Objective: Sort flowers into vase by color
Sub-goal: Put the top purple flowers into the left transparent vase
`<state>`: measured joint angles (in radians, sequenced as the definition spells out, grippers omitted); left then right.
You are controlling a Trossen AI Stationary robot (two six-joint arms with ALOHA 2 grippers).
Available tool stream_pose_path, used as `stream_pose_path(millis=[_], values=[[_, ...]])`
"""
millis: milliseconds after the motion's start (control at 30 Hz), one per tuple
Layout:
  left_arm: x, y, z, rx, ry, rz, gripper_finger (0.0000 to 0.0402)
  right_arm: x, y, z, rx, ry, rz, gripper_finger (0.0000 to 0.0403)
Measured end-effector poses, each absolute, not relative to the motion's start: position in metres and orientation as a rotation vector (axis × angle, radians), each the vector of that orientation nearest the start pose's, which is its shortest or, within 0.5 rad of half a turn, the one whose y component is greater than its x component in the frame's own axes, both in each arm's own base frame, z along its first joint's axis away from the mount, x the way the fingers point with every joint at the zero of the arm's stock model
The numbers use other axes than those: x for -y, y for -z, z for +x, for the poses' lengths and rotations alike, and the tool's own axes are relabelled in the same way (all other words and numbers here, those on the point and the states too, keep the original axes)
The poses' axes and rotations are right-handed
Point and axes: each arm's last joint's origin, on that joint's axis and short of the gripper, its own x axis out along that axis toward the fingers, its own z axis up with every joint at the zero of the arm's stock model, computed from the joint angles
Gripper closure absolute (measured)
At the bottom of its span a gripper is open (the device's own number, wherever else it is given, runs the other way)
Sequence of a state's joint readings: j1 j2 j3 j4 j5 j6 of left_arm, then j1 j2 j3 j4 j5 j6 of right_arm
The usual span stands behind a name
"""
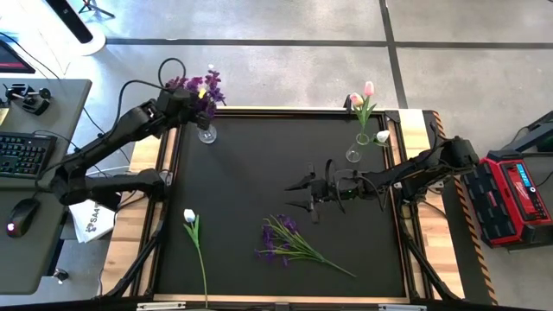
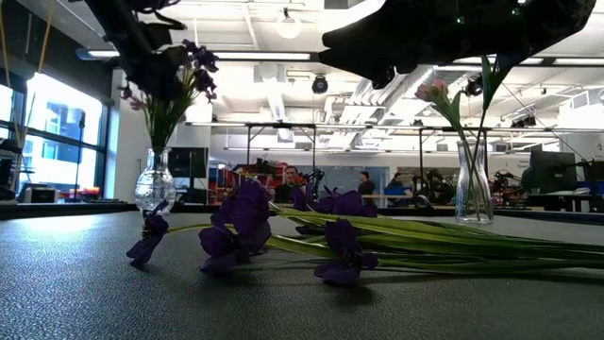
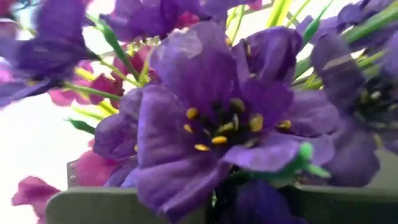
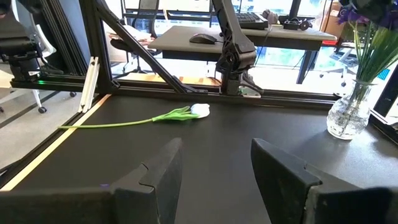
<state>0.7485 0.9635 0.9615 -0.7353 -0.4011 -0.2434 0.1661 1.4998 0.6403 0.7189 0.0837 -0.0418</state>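
A clear vase (image 1: 207, 135) near the table's far left corner holds purple flowers (image 1: 200, 86). My left gripper (image 1: 186, 99) is up among those blossoms, which fill the left wrist view (image 3: 211, 118). A second vase (image 1: 353, 155) near the far right holds pink tulips (image 1: 363, 93) and a white one (image 1: 382, 136). A bunch of purple flowers (image 1: 283, 242) lies flat on the mat's near middle, and a white tulip (image 1: 190, 216) lies flat near the left edge. My right gripper (image 1: 302, 194) is open and hovers over the mat's centre, beyond the lying bunch.
The black mat (image 1: 251, 164) has a raised black metal frame (image 1: 143, 225) around it. A desk with keyboard (image 1: 22, 151) and mouse stands to the left, and a red case (image 1: 518, 194) to the right. People sit in the room behind (image 2: 293, 179).
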Motion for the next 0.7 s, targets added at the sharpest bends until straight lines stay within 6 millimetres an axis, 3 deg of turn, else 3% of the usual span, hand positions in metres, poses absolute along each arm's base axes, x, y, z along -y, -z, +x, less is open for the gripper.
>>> stream_pose_path(millis=[333,567,700], values=[[-0.133,-0.312,0.134,-0.654,-1.158,-0.345,0.0383,-0.048,-0.206,0.298,-0.143,-0.086,-0.06,0.0226],[-0.128,-0.318,0.13,-0.64,-1.106,-0.346,0.0314,-0.048,-0.206,0.298,-0.142,-0.086,-0.06,0.0226],[-0.123,-0.333,0.125,-0.616,-1.106,-0.343,0.0274,-0.048,-0.206,0.298,-0.142,-0.085,-0.061,0.0226]])
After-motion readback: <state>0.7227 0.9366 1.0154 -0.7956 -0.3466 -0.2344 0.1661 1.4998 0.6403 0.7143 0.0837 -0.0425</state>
